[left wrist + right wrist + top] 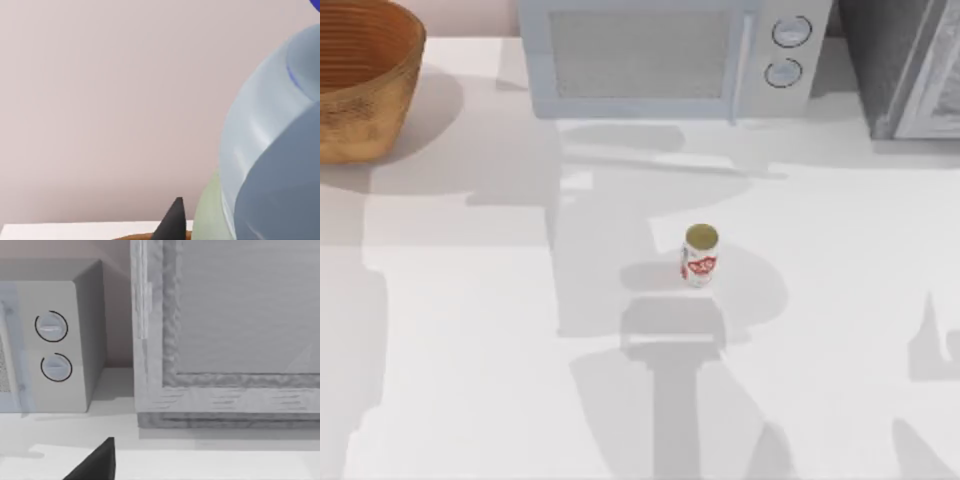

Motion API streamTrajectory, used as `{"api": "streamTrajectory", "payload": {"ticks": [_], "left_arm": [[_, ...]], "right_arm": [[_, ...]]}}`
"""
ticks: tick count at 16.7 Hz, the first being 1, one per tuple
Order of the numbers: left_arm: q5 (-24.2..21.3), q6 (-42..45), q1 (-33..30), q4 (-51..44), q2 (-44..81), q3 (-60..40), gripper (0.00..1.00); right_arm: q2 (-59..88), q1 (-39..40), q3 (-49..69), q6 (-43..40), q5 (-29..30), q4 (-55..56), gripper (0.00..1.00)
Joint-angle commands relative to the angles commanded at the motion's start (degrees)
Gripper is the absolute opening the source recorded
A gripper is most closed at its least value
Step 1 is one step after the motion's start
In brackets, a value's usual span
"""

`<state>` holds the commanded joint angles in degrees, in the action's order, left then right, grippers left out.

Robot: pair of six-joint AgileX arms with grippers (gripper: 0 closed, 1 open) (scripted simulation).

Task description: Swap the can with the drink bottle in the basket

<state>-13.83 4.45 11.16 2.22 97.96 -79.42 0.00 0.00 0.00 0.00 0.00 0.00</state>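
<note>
Start at the far left of the tabletop [470, 330]: the basket [360, 90] sits in the back left corner, its ribbed inside partly cut off by the edge of the top view, so you cannot check what lies in it from above. Your left wrist view gives the better clue. The drink bottle [270, 150] looms large and close against that camera, with a dark fingertip [172, 220] of the left claw beside it and a sliver of brown wicker below. That reads as the left claw holding the bottle over the basket, though the pictures do not show both fingers, so you cannot tell for sure that it is gripping.

Moving right, the can [700, 255] stands upright near the middle of the tabletop, its long axis vertical, gold top up, well apart from the basket and in front of the microwave [660, 55].

Further right, the right wrist view faces the microwave dials and a grey cabinet [230, 330], with one dark fingertip [97, 462] low in the picture; whether the right claw is open or closed cannot be told. By its outlook, the right arm is likely the nearer one to the can.
</note>
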Motion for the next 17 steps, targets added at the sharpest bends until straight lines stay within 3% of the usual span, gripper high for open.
{"api": "streamTrajectory", "payload": {"ticks": [7,17], "left_arm": [[0.5,0.5,0.1,-0.2,0.1,-0.4,0.00],[1.7,0.1,-1.1,6.9,11.3,-4.7,0.00]], "right_arm": [[0.0,0.0,0.0,0.0,0.0,0.0,1.00],[0.0,0.0,0.0,0.0,0.0,0.0,1.00]]}}
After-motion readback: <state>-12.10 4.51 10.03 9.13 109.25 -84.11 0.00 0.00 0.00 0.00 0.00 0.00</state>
